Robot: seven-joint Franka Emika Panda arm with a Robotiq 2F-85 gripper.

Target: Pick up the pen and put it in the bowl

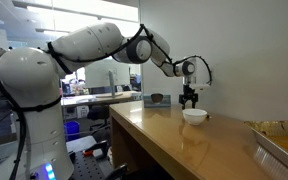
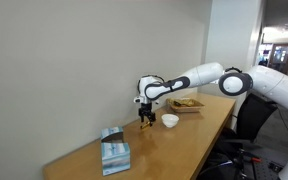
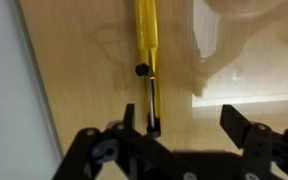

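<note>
While the pen (image 3: 146, 40) lies parallel to the table (image 3: 94, 60) edge, the claw (image 3: 189, 125) hangs spread above it.

White rounded arm (image 1: 84, 42); black joints (image 1: 142, 47), jaws; cable loop (image 1: 207, 66), apparently.

Bare wooden table (image 3: 94, 60) lies open on both sides of the pen (image 3: 146, 40) in the wrist view, though the table's edge runs near it on one side. In an exterior view the bowl (image 2: 170, 121) stands just beside the gripper (image 2: 146, 123). The box (image 2: 114, 152) sits well apart, and the tray (image 2: 187, 103) lies beyond the bowl.
</note>
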